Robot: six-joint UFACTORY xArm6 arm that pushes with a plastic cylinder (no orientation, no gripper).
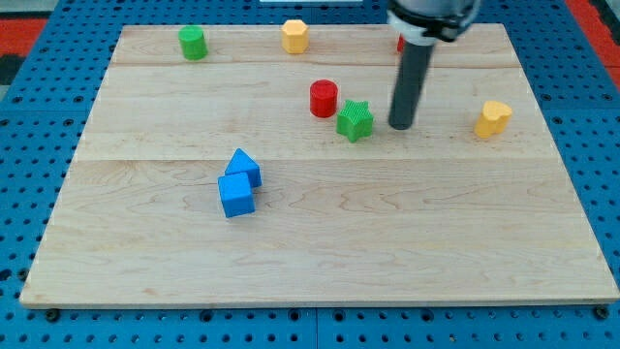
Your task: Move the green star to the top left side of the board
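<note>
Wooden board [320, 242] lying on a blue perforated table [29, 194], pale planks running left to right.

My tip [400, 126] is resting on the board in the far-right half, rod standing upright under the arm's dark body at the far edge. The rod is ending in a plain blunt end; no fingers to spread or pinch, nothing being held.

Green star [356, 120] is sitting just left of my tip, a narrow strip of bare wood showing between them, so near but not touching. It is lying right of the board's centre line, in the far half, well apart from the far-left corner.

Red cylinder [324, 98] is standing just beside the star, on its far-left side; whether the two are touching I cannot tell.

Green cylinder [193, 43] is sitting near the far-left corner. Yellow block [294, 36], roughly hexagonal, is sitting at the far edge near the middle. A second yellow block [493, 117], shape unclear, is lying to the right of my tip, well apart from it.

A sliver of red [399, 43] is peeking out beside the rod near the far edge; too hidden to make out.

Two blue blocks are touching left of centre: a blue cube [236, 195] nearer, a blue pointed block [244, 167] just behind it.
</note>
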